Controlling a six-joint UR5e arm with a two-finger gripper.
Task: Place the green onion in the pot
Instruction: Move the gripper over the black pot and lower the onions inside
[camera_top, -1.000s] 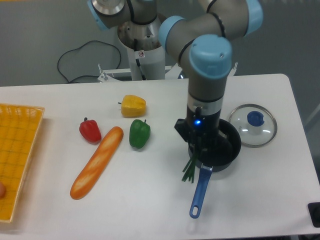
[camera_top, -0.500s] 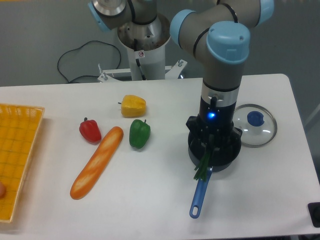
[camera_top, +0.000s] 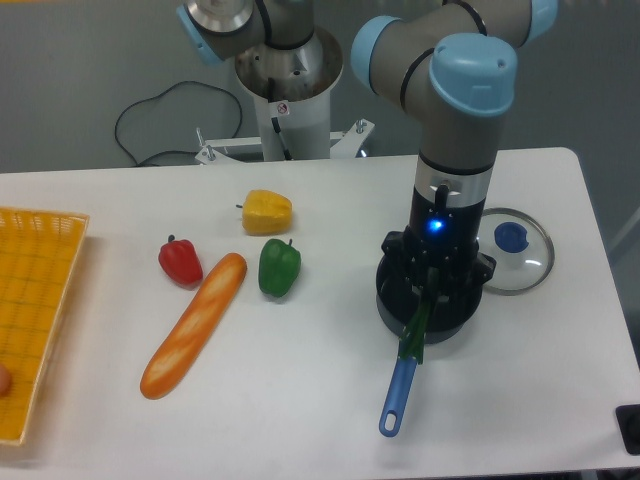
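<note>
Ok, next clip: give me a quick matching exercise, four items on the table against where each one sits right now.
Items:
1. green onion
2. glass lid
3. baguette
4. yellow pepper

Places:
A. between the red pepper and the green pepper
B. hanging from the gripper over the pot
C. nearest the robot's base
D. flat on the table, right of the pot

Pairs: 1-B, 2-D, 3-A, 4-C
</note>
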